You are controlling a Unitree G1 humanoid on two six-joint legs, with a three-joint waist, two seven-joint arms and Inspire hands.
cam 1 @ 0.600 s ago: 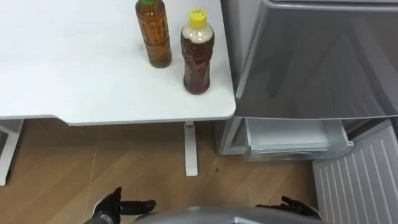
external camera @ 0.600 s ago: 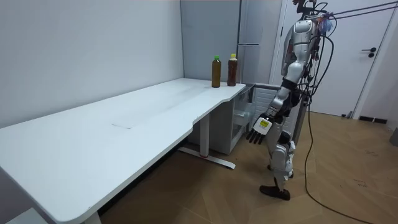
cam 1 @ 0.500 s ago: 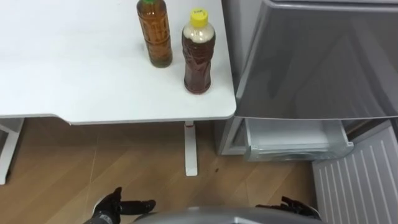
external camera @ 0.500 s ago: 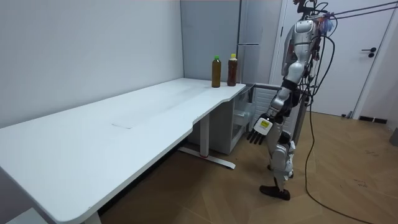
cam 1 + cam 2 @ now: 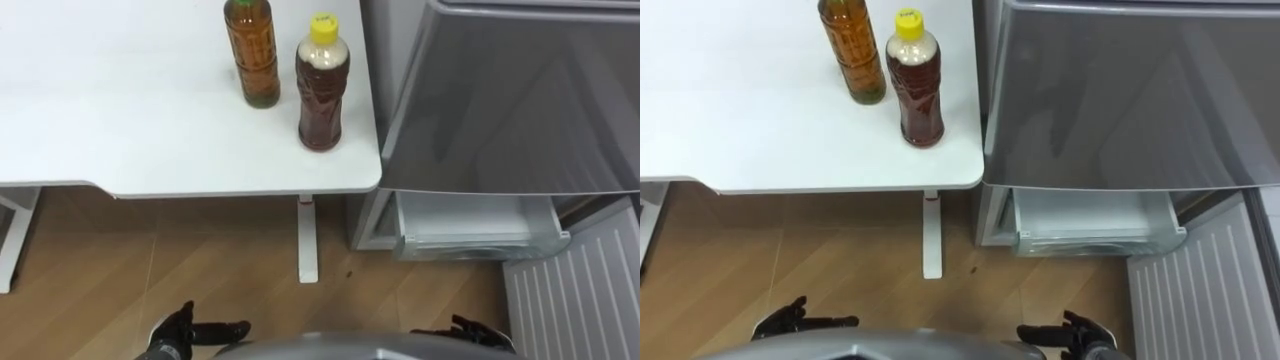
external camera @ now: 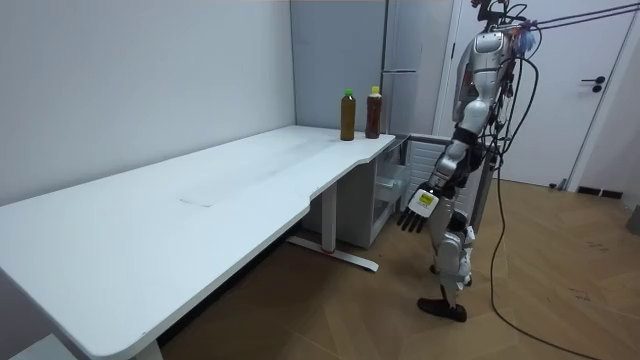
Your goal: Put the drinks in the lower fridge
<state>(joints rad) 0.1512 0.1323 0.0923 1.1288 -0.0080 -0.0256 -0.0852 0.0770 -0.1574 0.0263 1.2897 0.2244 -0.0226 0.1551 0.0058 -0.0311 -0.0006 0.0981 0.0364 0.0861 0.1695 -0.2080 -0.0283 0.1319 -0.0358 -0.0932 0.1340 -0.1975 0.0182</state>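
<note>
Two drinks stand near the right front corner of the white table point(image 5: 120, 130). One is a green-capped bottle of amber tea point(image 5: 251, 55); the other, a yellow-capped bottle of dark tea point(image 5: 322, 85), is closer to the edge. Right of the table is the grey fridge point(image 5: 510, 100), with its lower compartment open and a pale drawer point(image 5: 470, 225) showing. My left hand point(image 5: 190, 335) hangs low over the floor, open and empty. My right hand point(image 5: 470, 332) hangs low too, also open and empty. In the room view I stand a step back from the table corner, left hand point(image 6: 417, 208) at my side.
The open lower fridge door point(image 5: 580, 290) juts out at the right, over the floor. A white table leg point(image 5: 307, 240) stands beside the fridge. Wooden floor lies between me and the table.
The eye view has shifted very slightly; the bottles, the fridge and both hands are where they were.
</note>
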